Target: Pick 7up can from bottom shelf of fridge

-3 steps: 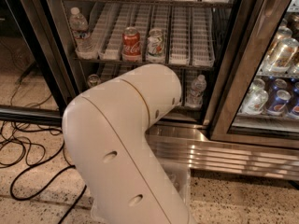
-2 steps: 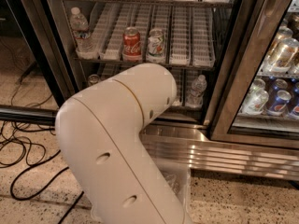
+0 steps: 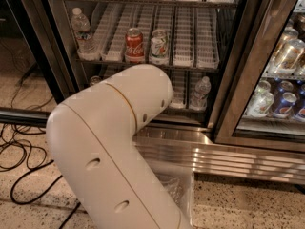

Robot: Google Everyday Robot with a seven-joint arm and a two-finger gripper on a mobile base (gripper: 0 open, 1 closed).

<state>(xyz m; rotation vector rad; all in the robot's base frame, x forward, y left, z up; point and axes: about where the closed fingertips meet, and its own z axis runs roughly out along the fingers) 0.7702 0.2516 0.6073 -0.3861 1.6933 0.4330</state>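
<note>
The fridge [image 3: 232, 75] stands open in front of me above its ribbed steel base [image 3: 228, 156]. On the bottom shelf [image 3: 178, 87], a small can [image 3: 94, 80] shows only its silver top beside my arm; it may be the 7up can, its body is hidden. My big white arm [image 3: 119, 128] fills the middle of the camera view and covers most of the bottom shelf. My gripper is hidden behind the arm.
A water bottle [image 3: 201, 92] stands at the right of the bottom shelf. The rack above holds a red can [image 3: 135, 44], a white-and-green can [image 3: 159, 44] and a water bottle [image 3: 82, 30]. Drinks [image 3: 281, 101] sit behind glass on the right. Black cables [image 3: 19, 161] lie on the floor at left.
My arm's lower link has swung a little to the left. The cans and bottles have not moved.
</note>
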